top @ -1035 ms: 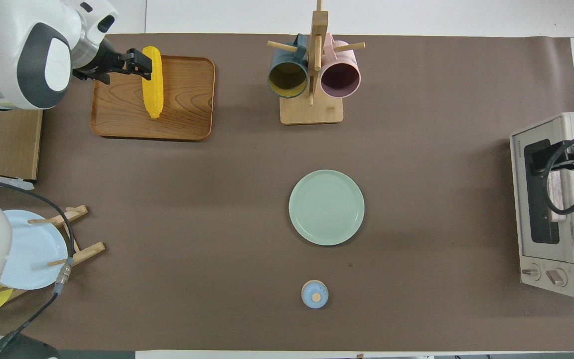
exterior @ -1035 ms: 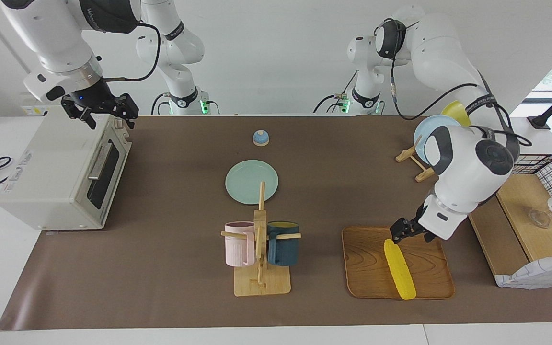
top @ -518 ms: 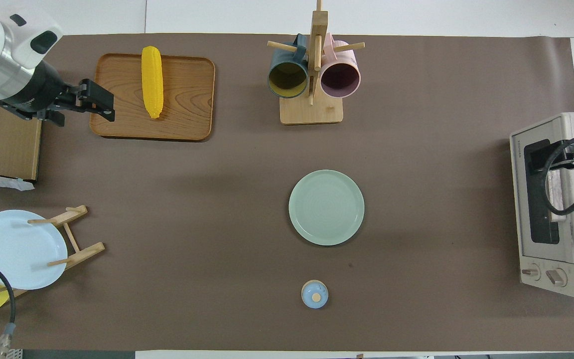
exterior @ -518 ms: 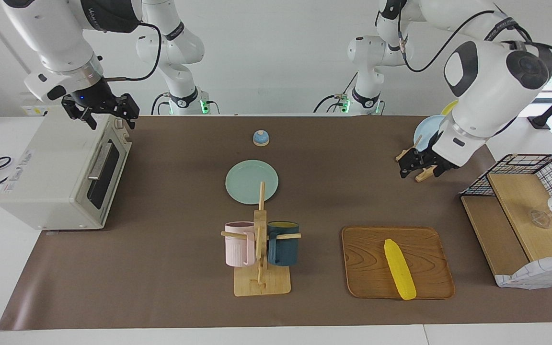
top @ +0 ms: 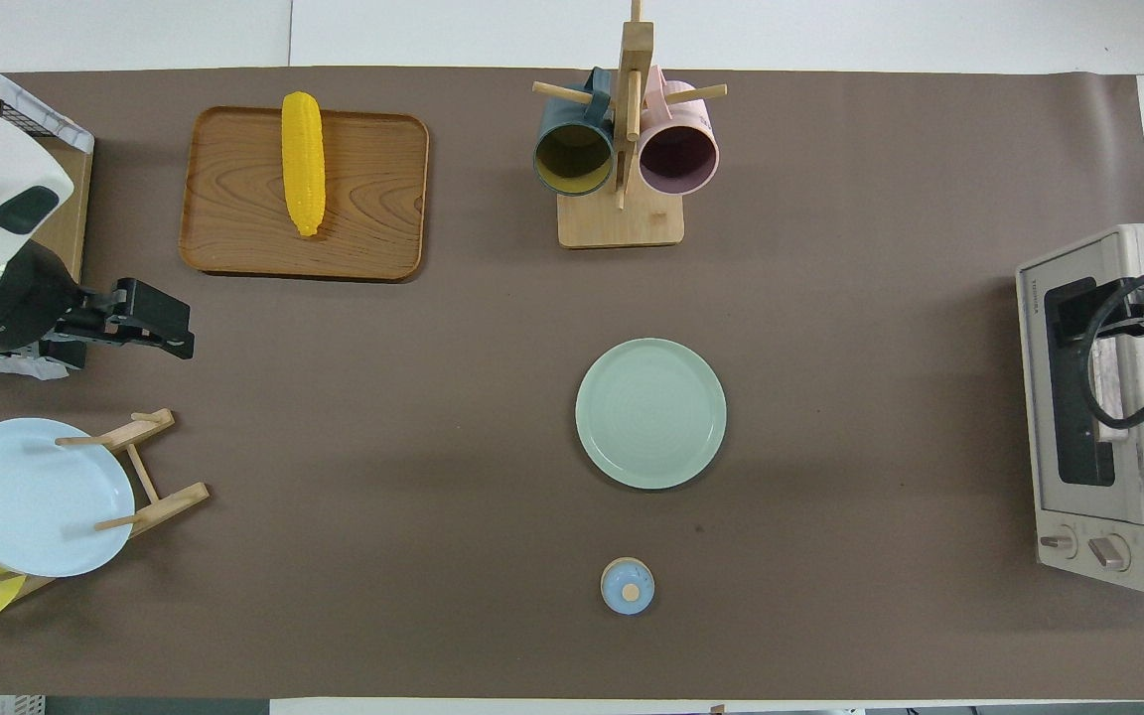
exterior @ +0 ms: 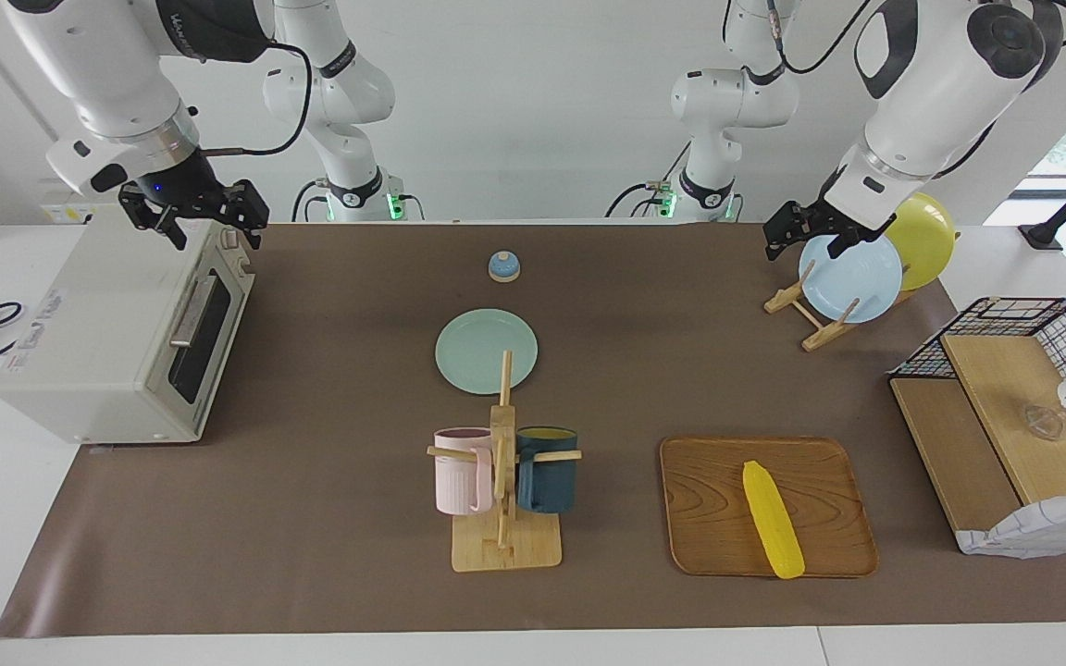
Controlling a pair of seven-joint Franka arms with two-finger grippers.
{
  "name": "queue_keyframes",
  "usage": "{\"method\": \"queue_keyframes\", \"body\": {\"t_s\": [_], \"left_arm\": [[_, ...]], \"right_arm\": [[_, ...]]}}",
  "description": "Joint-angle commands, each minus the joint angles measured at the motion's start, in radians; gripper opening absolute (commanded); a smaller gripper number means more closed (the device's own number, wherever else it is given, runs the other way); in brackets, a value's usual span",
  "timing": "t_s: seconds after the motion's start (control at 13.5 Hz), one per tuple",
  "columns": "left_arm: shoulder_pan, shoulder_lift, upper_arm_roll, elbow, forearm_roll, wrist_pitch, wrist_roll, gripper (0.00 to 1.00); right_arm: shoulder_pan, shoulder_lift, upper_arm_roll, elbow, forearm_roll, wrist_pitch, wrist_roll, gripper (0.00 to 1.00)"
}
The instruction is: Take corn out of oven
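Now the corn (exterior: pixel 772 532) (top: pixel 303 162) lies on the tray (exterior: pixel 709 518) (top: pixel 363 209), tapered tip toward the robots; the left gripper (exterior: pixel 799 231) (top: pixel 150 323), open, hangs empty above the plate rack (exterior: pixel 811 314); the right gripper (exterior: pixel 204 217), open, hovers over the oven (exterior: pixel 98 324).

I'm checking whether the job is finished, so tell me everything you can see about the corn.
The corn is a bright yellow, slim tapered cob with ribbed kernels, plastic-looking. It lies flat and slightly slanted on the wooden tray toward the left arm's end of the table, one tip reaching the tray's rim. Only the tray touches it; no gripper is near.
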Motion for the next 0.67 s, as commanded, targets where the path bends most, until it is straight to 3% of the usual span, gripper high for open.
{"method": "queue_keyframes", "body": {"t_s": [0.0, 0.22, 0.59], "left_arm": [[0.03, -0.017, -0.025, -0.032, 0.018, 0.043, -0.007, 1.0], [0.029, 0.006, -0.07, 0.023, 0.106, 0.016, -0.006, 1.0], [0.032, -0.012, -0.066, 0.005, 0.078, -0.002, -0.009, 1.0]], "right_arm": [[-0.008, 0.008, 0.005, 0.014, 0.023, 0.011, 0.009, 1.0], [-0.006, 0.008, 0.005, 0.015, 0.023, 0.011, 0.01, 1.0], [-0.006, 0.008, 0.005, 0.017, 0.021, 0.011, 0.009, 1.0]]}}
